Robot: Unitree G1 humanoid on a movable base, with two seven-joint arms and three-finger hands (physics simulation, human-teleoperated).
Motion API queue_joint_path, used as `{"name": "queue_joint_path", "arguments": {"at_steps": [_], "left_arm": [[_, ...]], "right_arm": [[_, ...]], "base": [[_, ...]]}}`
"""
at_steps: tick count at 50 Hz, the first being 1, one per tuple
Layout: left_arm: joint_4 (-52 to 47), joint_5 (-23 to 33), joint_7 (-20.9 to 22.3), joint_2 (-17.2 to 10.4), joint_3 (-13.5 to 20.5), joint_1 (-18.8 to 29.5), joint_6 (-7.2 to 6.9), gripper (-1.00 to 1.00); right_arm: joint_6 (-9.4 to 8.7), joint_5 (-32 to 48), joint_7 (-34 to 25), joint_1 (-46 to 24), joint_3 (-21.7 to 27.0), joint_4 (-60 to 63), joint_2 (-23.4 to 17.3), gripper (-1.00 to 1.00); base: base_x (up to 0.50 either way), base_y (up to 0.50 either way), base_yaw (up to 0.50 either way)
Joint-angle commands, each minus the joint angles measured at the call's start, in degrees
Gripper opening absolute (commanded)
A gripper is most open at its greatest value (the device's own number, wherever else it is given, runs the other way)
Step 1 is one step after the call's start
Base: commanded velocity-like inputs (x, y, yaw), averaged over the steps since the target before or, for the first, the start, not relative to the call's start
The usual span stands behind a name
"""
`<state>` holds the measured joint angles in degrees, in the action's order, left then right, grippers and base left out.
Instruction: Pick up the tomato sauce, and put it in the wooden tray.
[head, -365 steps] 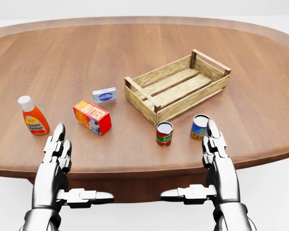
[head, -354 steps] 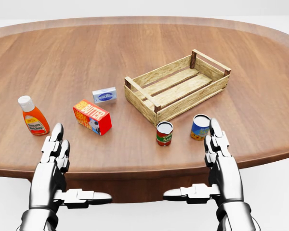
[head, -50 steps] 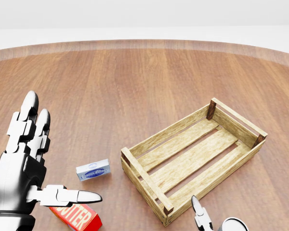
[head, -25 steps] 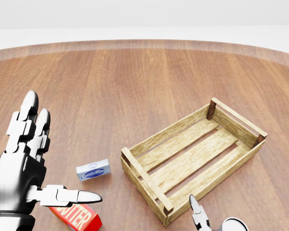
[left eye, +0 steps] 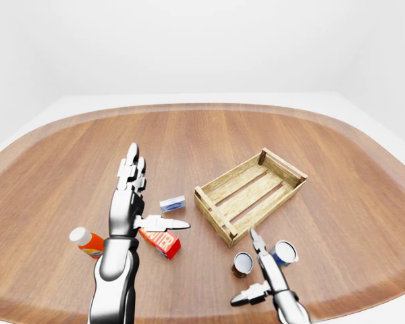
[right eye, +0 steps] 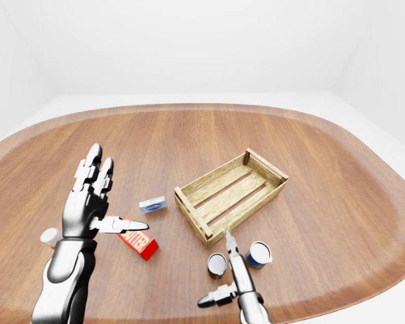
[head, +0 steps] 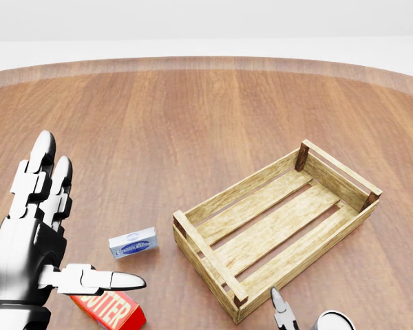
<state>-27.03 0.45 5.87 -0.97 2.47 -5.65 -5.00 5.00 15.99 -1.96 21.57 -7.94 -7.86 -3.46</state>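
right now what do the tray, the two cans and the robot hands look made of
Wooden tray: pale, unfinished-looking slats with visible grain and darker corner posts. The two cans, one red-labelled and one blue-labelled: probably metal, with shiny grey tops and printed paper-like labels. Left hand and right hand: smooth white and black plastic-like shells and fingers, though this is a render.

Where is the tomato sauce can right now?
In the left-eye view the tomato sauce can stands at lower centre, just below the wooden tray, left of the blue can, beside the right hand.
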Motion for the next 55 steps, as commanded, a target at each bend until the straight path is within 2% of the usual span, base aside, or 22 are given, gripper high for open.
{"name": "queue_joint_path", "arguments": {"at_steps": [1, 45, 46, 47, 55], "left_arm": [[0.0, 0.0, 0.0, 0.0, -0.1, -0.1, 0.0, 1.0], [0.6, -0.4, 0.1, -0.1, 0.1, 0.2, 0.0, 1.0], [0.7, -0.4, 0.1, 0.0, 0.1, 0.2, 0.0, 1.0], [0.7, -0.4, 0.1, 0.0, 0.1, 0.1, 0.0, 1.0], [-0.3, -0.4, 0.1, -0.1, 0.2, 0.0, 0.0, 1.0]], "right_arm": [[0.0, 0.6, 0.4, -1.0, 0.3, -2.4, 0.3, 1.0], [0.0, 2.4, 2.2, -4.9, 0.8, -9.0, 1.1, 1.0], [0.0, 2.6, 2.2, -4.8, 0.8, -8.6, 1.1, -0.04], [0.0, 2.5, 2.0, -4.7, 0.7, -8.6, 1.1, -1.0], [0.0, 2.4, 1.8, -4.5, 0.8, -8.0, 1.1, -1.0]], "base": [[0.0, 0.0, 0.0], [0.0, 0.0, 0.0], [0.0, 0.0, 0.0], [0.0, 0.0, 0.0], [0.0, 0.0, 0.0]]}}
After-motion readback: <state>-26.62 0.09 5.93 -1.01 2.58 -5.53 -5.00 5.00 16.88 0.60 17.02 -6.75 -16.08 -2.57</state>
